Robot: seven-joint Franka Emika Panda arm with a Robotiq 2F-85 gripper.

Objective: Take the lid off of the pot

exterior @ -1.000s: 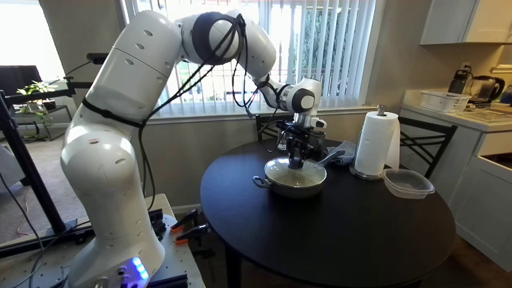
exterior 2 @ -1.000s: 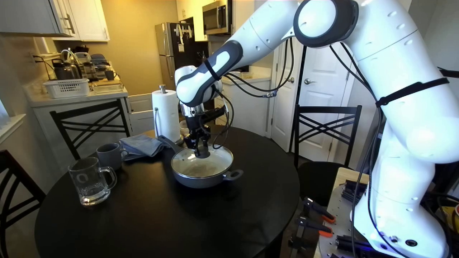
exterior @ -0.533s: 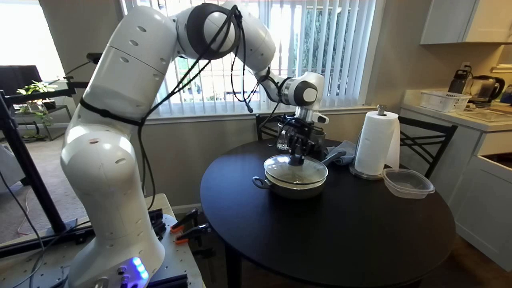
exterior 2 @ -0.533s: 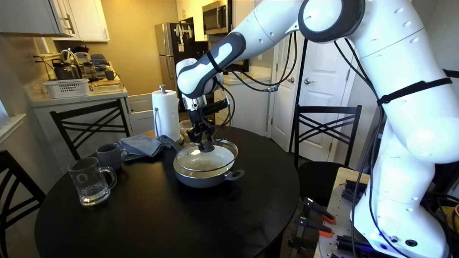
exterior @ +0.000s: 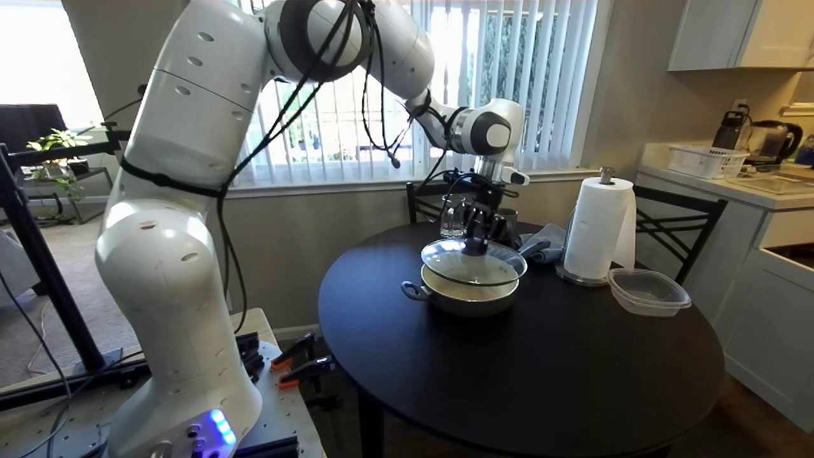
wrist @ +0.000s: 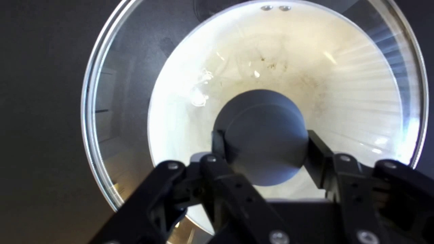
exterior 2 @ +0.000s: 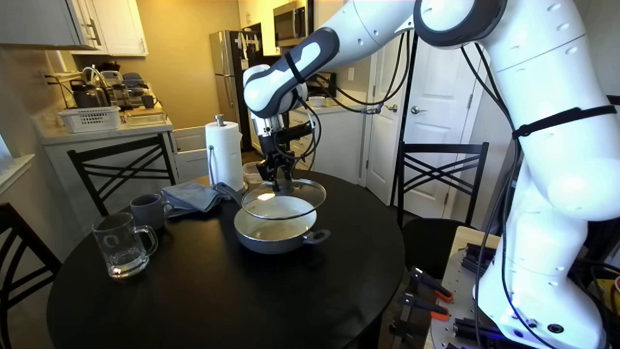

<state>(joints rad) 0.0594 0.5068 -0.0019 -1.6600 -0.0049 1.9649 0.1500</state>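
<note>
Pot (exterior 2: 270, 245): grey, cream interior, upright; loop handle at 4 o'clock in an exterior view.
Lid (exterior 2: 285, 205): clear glass, dark knob; held apart above pot.

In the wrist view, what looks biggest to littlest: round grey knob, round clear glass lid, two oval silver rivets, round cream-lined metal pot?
1. lid
2. pot
3. knob
4. rivets (both look alike)
The lid is nearer the camera than the pot, so their real sizes are unsure.

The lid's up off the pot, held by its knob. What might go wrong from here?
The fingers pinch only the round knob, which might slip and drop the lid onto the pot. The long handle juts past the lid's edge, so a low sideways move might clip it.
</note>
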